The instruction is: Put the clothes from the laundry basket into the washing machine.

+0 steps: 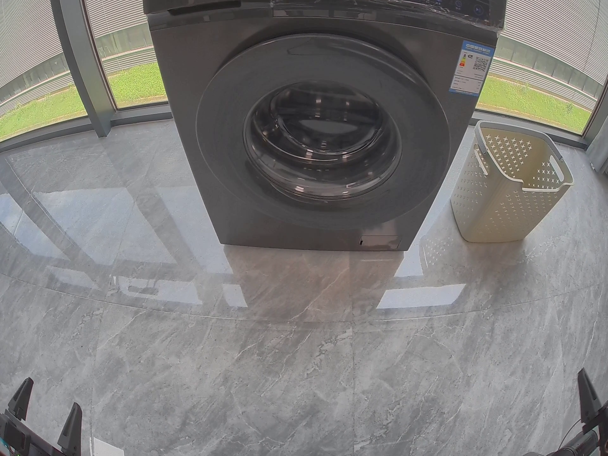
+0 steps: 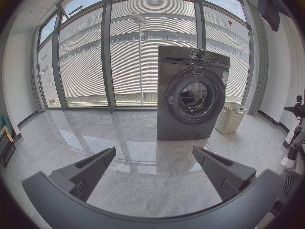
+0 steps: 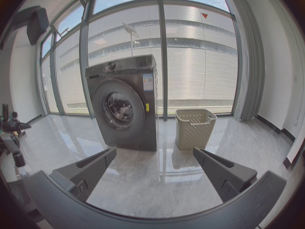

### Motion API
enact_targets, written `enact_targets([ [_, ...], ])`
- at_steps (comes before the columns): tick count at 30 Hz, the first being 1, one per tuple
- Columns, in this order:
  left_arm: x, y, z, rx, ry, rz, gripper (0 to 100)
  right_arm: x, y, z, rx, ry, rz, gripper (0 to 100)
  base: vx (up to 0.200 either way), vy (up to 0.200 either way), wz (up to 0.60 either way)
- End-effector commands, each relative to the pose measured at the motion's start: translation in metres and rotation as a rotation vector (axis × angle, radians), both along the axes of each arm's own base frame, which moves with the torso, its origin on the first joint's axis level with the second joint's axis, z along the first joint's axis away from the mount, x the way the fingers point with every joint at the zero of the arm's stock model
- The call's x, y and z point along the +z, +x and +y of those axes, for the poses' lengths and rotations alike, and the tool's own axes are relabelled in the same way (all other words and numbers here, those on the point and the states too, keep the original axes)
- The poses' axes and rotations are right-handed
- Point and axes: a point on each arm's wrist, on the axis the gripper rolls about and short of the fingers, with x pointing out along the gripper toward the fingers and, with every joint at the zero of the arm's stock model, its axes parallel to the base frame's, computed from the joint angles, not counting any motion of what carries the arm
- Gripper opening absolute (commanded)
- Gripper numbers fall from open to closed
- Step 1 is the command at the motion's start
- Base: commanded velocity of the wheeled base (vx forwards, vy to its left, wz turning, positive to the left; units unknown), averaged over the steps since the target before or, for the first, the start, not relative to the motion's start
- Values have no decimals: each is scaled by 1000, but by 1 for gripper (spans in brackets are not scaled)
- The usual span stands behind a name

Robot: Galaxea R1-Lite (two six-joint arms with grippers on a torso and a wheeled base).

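Hanging low and near, the left gripper (image 2: 153,150) and right gripper (image 3: 154,150) have jaws wide apart. The laundry basket (image 1: 500,207) stands just right of the washing machine (image 1: 323,140). Its clothes are hidden; likely soft and light, so pinch a bunch.

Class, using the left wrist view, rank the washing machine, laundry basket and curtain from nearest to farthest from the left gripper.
1. washing machine, ahead and to the right of the left gripper.
2. laundry basket, at the machine's right side.
3. curtain, in the corner behind the basket.
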Motion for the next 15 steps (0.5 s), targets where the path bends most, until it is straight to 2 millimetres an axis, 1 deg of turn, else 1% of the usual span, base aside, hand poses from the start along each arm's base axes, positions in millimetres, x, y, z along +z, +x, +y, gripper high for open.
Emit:
enact_targets([
  [1,-5,0,0,-1,0,6,100,36,18,2,150,63,127,100,0,0,0],
  [2,-5,0,0,-1,-1,6,100,40,31,3,189,90,203,100,0,0,0],
  [3,-5,0,0,-1,-1,6,100,40,31,3,189,90,203,100,0,0,0],
  [4,-5,0,0,-1,0,6,100,56,59,7,242,100,286,100,200,0,0],
  [5,-5,0,0,-1,0,6,100,56,59,7,242,100,286,100,200,0,0],
  [6,-5,0,0,-1,0,6,100,67,89,12,272,92,328,100,200,0,0],
  [7,-5,0,0,-1,0,6,100,70,98,14,288,88,326,100,200,0,0],
  [8,-5,0,0,-2,0,6,100,75,114,20,329,79,322,100,200,0,0],
  [9,-5,0,0,-2,0,6,100,76,120,23,349,75,322,100,200,0,0],
  [11,-5,0,0,-4,0,6,100,79,148,46,445,78,338,100,200,0,0],
  [13,-5,0,0,-4,0,8,100,78,162,58,454,93,356,100,200,0,0],
  [15,-5,0,0,-4,0,6,100,77,179,77,467,130,388,100,200,0,0],
])
